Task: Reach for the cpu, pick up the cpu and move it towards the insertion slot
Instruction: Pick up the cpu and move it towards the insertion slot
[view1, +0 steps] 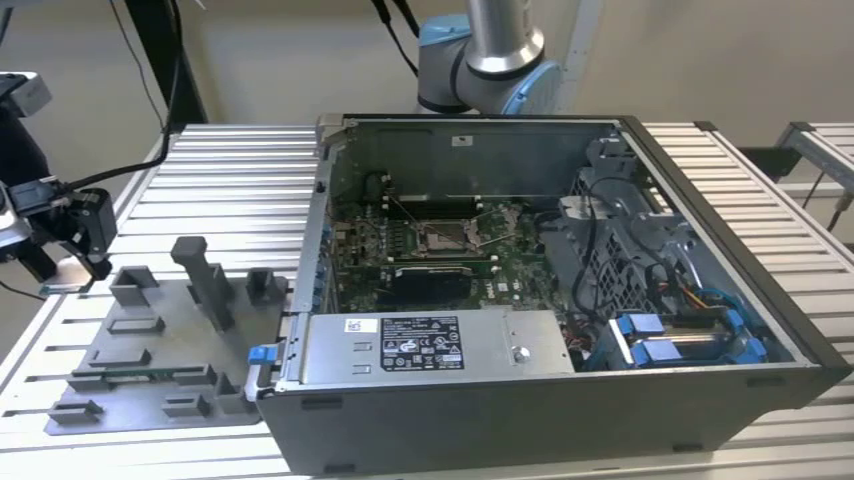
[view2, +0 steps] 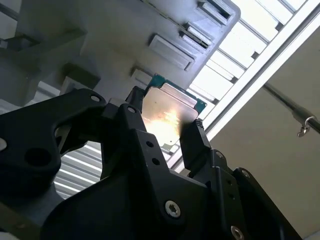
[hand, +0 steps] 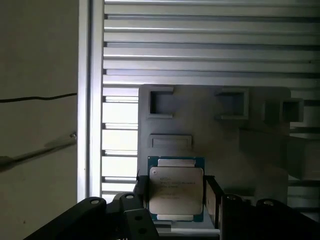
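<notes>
The cpu (hand: 176, 192), a small flat square chip with a silvery face and green rim, sits between the black fingers (hand: 142, 194) of my gripper (hand: 176, 196), which is shut on it. The second wrist view shows the same grip, with the cpu (view2: 167, 112) catching a bright glare. In the exterior view the gripper (view1: 63, 275) hangs at the far left over the table's edge, with the cpu (view1: 62, 288) at its tip. The insertion slot (view1: 443, 238), a shiny metal frame with a dark centre, lies on the green board inside the open computer case, well to the exterior view's right of the gripper.
A grey fixture plate (view1: 160, 385) with upright blocks (view1: 203, 280) lies between the gripper and the case. The case wall (view1: 318, 220) rises beside it. The ribbed metal table (view1: 227, 180) stretches behind. The arm's base (view1: 487, 60) stands beyond the case.
</notes>
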